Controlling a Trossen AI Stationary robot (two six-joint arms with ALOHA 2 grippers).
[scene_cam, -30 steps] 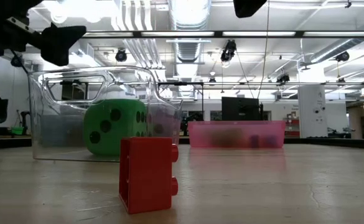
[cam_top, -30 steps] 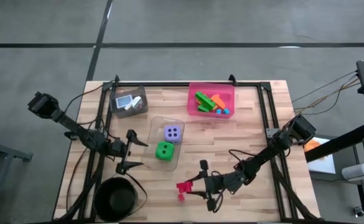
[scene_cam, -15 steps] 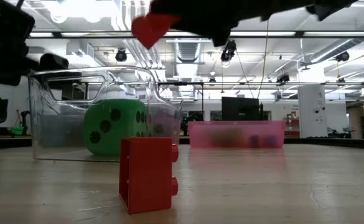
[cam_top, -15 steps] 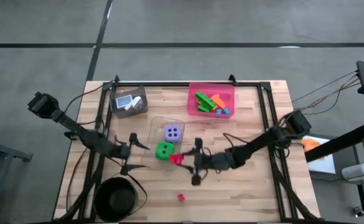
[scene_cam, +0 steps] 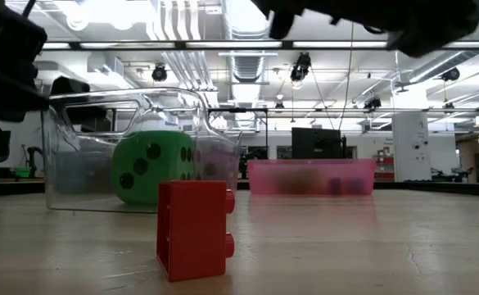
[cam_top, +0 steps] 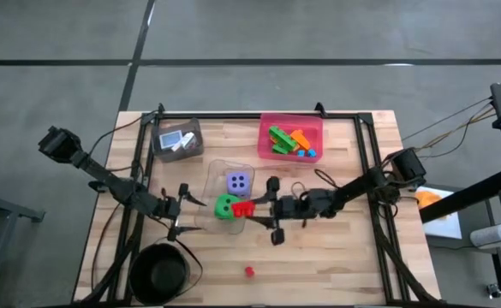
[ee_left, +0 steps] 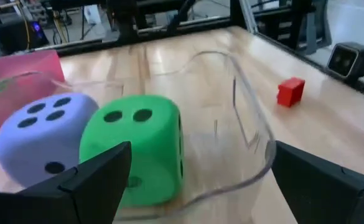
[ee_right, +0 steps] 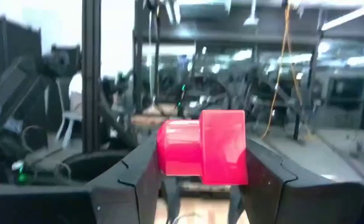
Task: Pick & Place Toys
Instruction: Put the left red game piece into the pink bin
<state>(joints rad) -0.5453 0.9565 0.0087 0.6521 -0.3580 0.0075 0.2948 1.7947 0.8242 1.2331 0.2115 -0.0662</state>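
Red brick (ee_right: 203, 146), seemingly light, stiff plastic, is clamped across its studs and underside in the right gripper (cam_top: 252, 208); left gripper (cam_top: 181, 212) is held open.

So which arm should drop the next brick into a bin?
Right. The right gripper already holds a red brick by the clear bin's edge. The left gripper is open and empty beside that bin.

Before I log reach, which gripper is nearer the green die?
Left. The right gripper, shut on a red brick, hangs high above the green die; the open left gripper waits lower and nearer, outside the clear bin.
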